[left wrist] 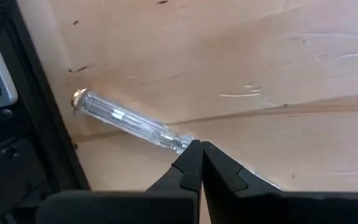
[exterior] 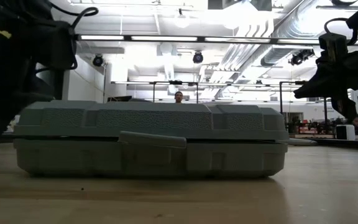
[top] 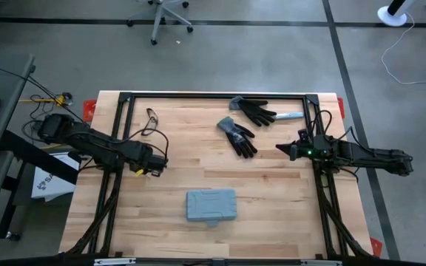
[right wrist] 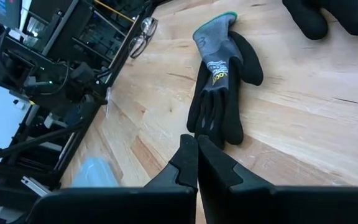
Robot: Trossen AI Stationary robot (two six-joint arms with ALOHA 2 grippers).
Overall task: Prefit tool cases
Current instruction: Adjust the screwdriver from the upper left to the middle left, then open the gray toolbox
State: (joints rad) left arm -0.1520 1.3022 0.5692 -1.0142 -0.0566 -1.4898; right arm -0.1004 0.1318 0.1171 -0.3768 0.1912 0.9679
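Note:
The grey-blue tool case (top: 211, 205) lies flat and closed near the table's front middle, its latch tab (exterior: 153, 139) facing the near edge. My left gripper (left wrist: 199, 145) is shut and points down at the table's left side (top: 160, 161). Its tips stand at the middle of a clear-handled screwdriver (left wrist: 126, 118) that lies on the wood. My right gripper (right wrist: 197, 140) is shut and hovers at the right (top: 281, 148), aimed toward a black-and-grey glove (right wrist: 219, 81). Nothing is between its fingers. My left gripper's shut fingertips (left wrist: 191, 155) overlap the end of the screwdriver's clear handle (left wrist: 180, 142), coming from above. The fingers hide part of what lies beyond that end. I cannot tell whether they touch the screwdriver, which lies flat on the table.
Two work gloves (top: 237, 136) (top: 254, 111) lie at the far middle, with a pale blue tool (top: 291, 116) beside them. Safety glasses (top: 152, 117) lie at the far left. A black frame (top: 124, 103) borders the table. Bare wood shows between the case and the gloves.

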